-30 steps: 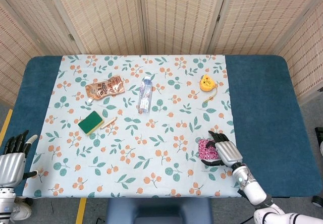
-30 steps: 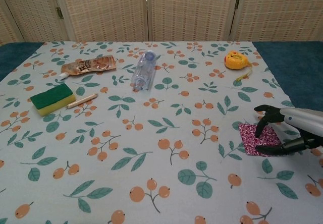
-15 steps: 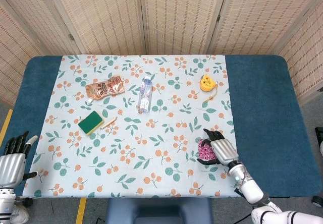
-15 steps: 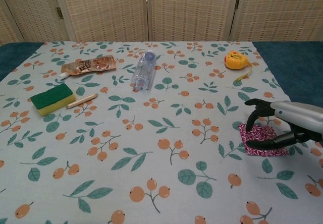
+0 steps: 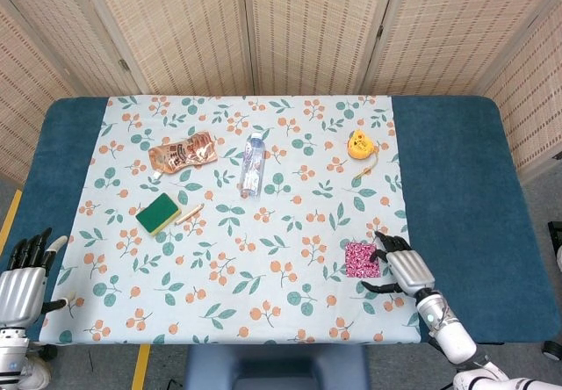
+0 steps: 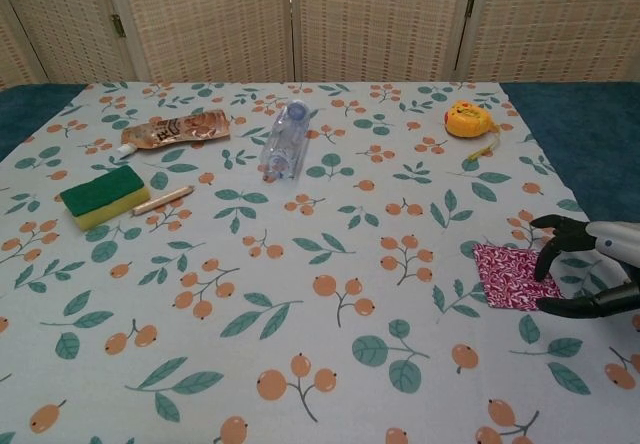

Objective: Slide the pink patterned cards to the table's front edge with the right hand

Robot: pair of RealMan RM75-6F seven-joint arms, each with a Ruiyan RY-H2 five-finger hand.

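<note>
The pink patterned cards (image 5: 361,259) lie flat on the floral cloth at the front right, a stack seen as a dark pink square (image 6: 510,276) in the chest view. My right hand (image 5: 401,268) is just to the right of them, fingers curved and spread, with nothing in it. Its fingertips (image 6: 546,260) reach the cards' right edge; whether they touch is unclear. The thumb (image 6: 572,307) lies low beside the near right corner. My left hand (image 5: 25,272) hangs off the table's front left corner, fingers apart and empty.
Far side of the cloth: an orange tape measure (image 5: 359,145), a clear bottle (image 5: 252,164) lying down and a brown pouch (image 5: 182,153). A green sponge (image 5: 158,213) and a thin stick (image 5: 189,213) lie at mid left. Bare blue table (image 5: 457,197) flanks the cloth.
My right hand has drawn back to the right, off the top of the cards, which now show almost fully. The cards have hardly shifted. The left hand is still.
</note>
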